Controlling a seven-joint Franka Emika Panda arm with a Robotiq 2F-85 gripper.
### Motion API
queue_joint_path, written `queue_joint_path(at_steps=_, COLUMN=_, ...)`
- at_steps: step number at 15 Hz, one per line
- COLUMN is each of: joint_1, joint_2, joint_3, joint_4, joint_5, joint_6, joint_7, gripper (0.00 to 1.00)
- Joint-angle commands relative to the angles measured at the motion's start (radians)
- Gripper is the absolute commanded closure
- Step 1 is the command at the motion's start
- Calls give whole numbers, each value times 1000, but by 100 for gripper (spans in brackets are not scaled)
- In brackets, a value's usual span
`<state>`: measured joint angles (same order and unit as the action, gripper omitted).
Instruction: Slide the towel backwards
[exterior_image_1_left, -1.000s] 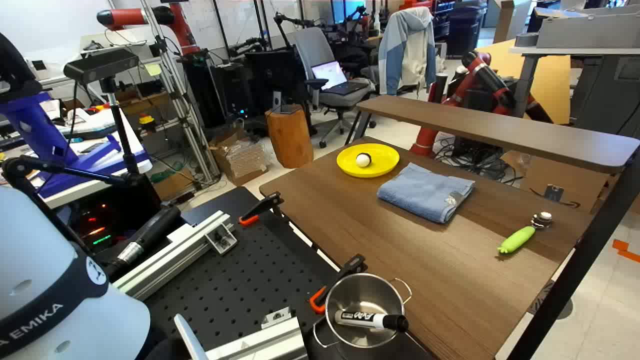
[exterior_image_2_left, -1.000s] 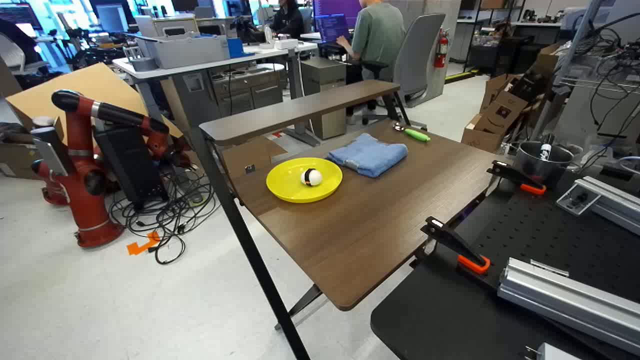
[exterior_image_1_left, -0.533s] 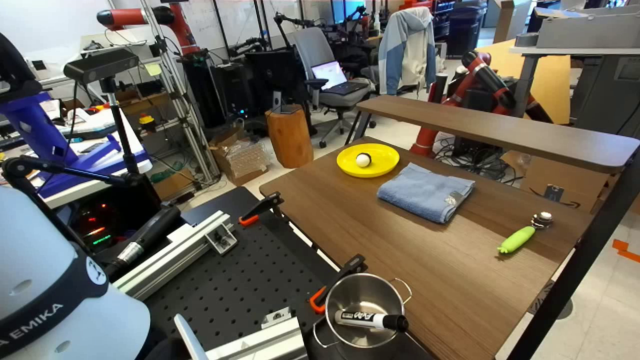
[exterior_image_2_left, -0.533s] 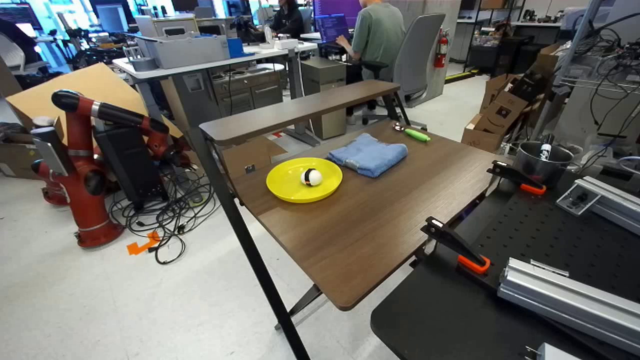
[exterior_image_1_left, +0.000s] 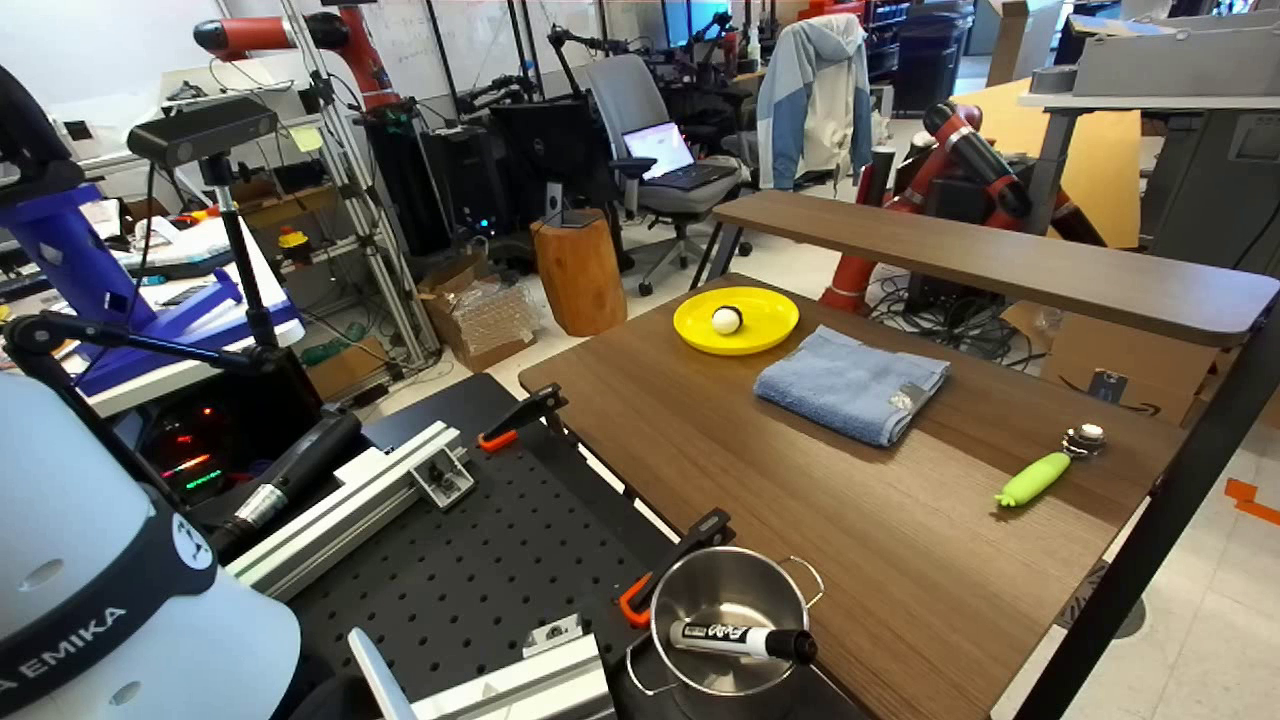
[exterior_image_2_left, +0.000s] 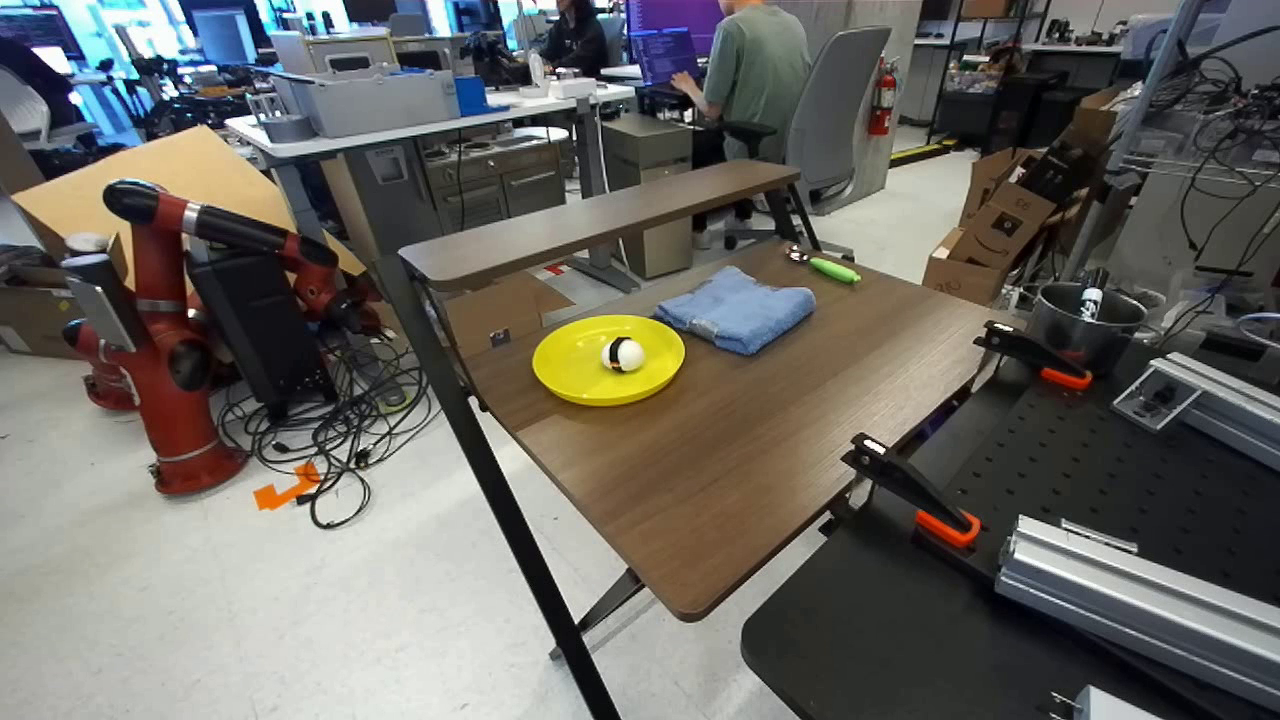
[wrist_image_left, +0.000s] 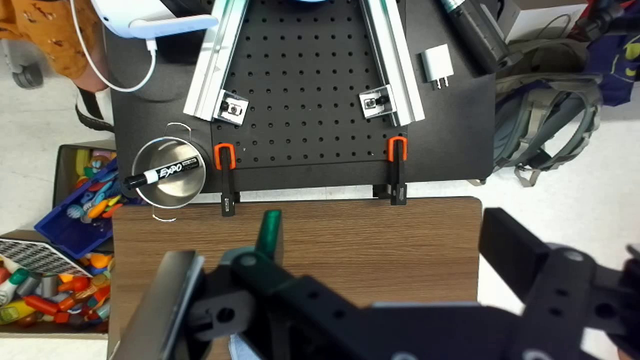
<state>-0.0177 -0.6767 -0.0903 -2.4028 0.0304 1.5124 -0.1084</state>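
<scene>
The towel (exterior_image_1_left: 850, 385), a folded blue-grey cloth, lies flat on the brown table (exterior_image_1_left: 640, 400). It also shows beside the yellow dish in an exterior view (exterior_image_2_left: 740, 310). In the wrist view only a small corner of the towel (wrist_image_left: 242, 349) shows at the bottom edge; the gripper hides the rest. My gripper (wrist_image_left: 384, 235) is open, its two fingers wide apart with nothing between them. It looks down from above the table and touches nothing that I can see. The gripper is out of view in both exterior views.
A yellow round dish (exterior_image_1_left: 770, 322) with a white-and-black ball (exterior_image_1_left: 727, 320) stands beside the towel. A green-handled tool (exterior_image_1_left: 1035, 480) lies on its other side. A raised shelf (exterior_image_1_left: 960, 235) runs along the far edge. A metal pot (exterior_image_1_left: 690, 585) with a marker and two clamps (wrist_image_left: 398, 172) are near the robot.
</scene>
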Motion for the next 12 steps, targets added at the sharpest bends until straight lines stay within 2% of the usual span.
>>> queue_joint_path(at_steps=1, joint_1=-5, joint_2=1, joint_3=4, joint_4=2, joint_5=2, joint_6=-2, joint_7=-3, gripper=0)
queue_joint_path(at_steps=7, joint_1=-6, joint_2=15, joint_3=4, joint_4=-28, joint_5=13, joint_6=111, joint_7=5, gripper=0)
queue_joint_path(at_steps=12, joint_1=-5, joint_2=137, joint_3=-1, joint_4=-27, joint_5=12, joint_6=256, joint_7=-1, gripper=0)
